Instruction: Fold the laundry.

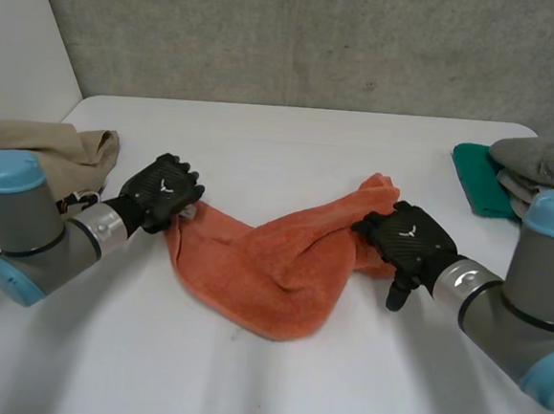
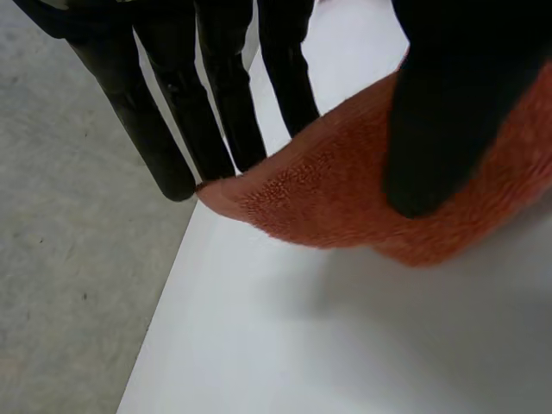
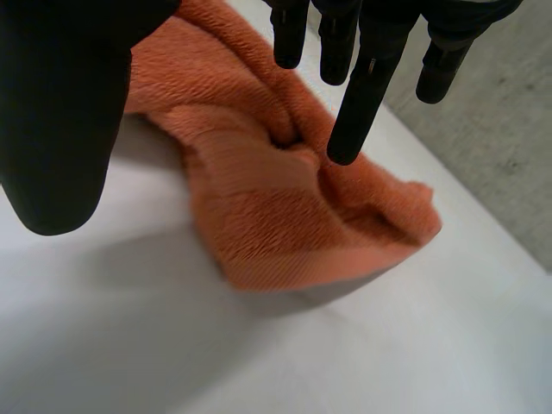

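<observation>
An orange towel (image 1: 272, 264) lies bunched across the middle of the white table (image 1: 263, 388). My left hand (image 1: 163, 193) is at its left corner. In the left wrist view that corner (image 2: 328, 198) sits lifted off the table, with the thumb (image 2: 448, 112) pressed on it and straight fingers (image 2: 216, 112) behind it. My right hand (image 1: 411, 239) rests over the towel's right end. In the right wrist view its fingers (image 3: 358, 95) are straight, one tip touching the towel (image 3: 276, 216), and the thumb (image 3: 60, 112) stands well apart.
A beige garment (image 1: 61, 147) lies at the table's left edge, behind my left arm. A green cloth (image 1: 476, 179) and a grey cloth (image 1: 545, 161) are piled at the back right. The table's far edge runs close beyond both hands.
</observation>
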